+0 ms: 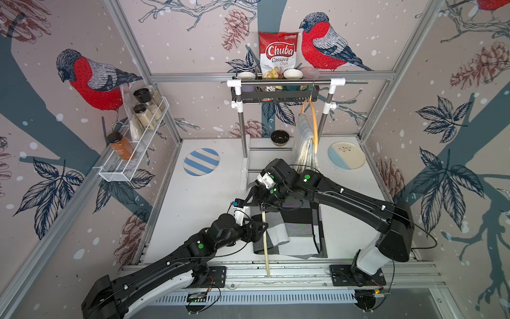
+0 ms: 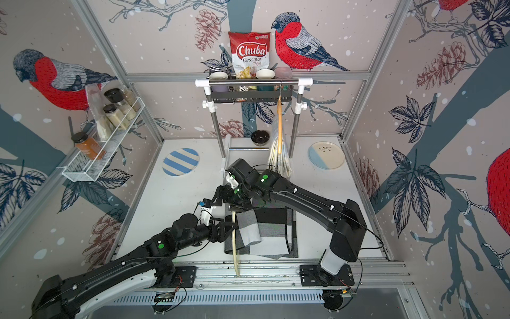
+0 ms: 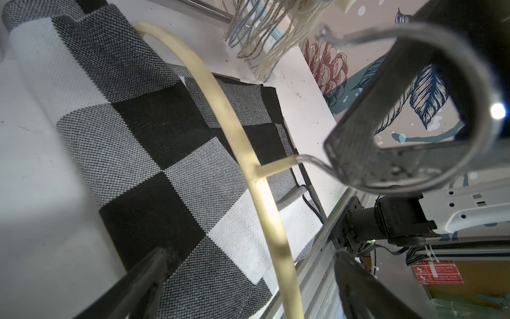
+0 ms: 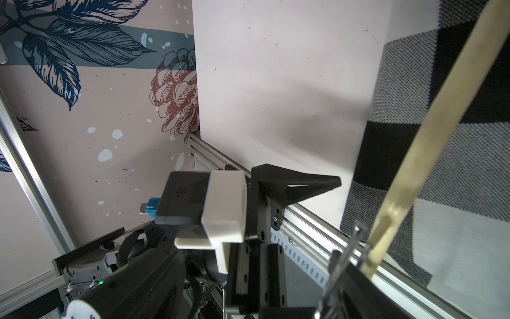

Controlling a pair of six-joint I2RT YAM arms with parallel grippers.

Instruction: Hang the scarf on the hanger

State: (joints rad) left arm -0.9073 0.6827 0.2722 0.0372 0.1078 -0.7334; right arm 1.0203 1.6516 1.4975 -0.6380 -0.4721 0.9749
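- The left gripper (image 3: 251, 252) is seen wide open, and nothing is held by it
- The checkered scarf (image 1: 292, 232) is spread on the white worktop (image 1: 207, 210), under the fingers of the left gripper and further to its right side, with one part folded over
- The pale hanger (image 1: 265, 243) hangs in the air above the left part of the scarf; in the left wrist view its curved arm is seen passing between the two fingers of the left gripper, and whether it is touched by them cannot be told
- The right gripper (image 1: 256, 200) is found just beyond the left gripper, above the far edge of the scarf; its jaws appear parted, and nothing is clamped between them
- The metal hook (image 3: 392, 185) of the hanger is looped around one finger of the right gripper
- The scarf is not yet hung on the hanger
- Well beyond the right gripper, an orange hanger (image 1: 314, 121) with a light cloth (image 1: 303, 146) is hung on a rail (image 1: 285, 81)
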